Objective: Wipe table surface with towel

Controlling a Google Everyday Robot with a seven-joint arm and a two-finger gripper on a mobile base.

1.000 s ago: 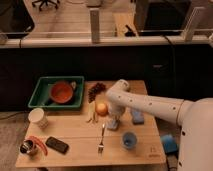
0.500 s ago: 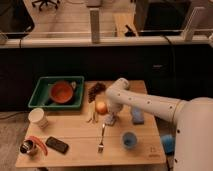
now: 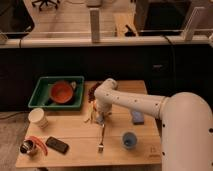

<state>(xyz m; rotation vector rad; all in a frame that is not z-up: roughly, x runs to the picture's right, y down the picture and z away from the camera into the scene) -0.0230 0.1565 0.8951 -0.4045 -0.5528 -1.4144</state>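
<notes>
Pale wooden table [image 3: 80, 136], corner mark [image 3: 152, 148] possibly logo, unreadable; gripper [image 3: 102, 119] low at centre, fingers closed.

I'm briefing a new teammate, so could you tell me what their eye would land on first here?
The big white robot arm reaches in from the right, its shut gripper pointing down over the middle of the table. Next, the green tray at the back left, holding an orange bowl.
</notes>
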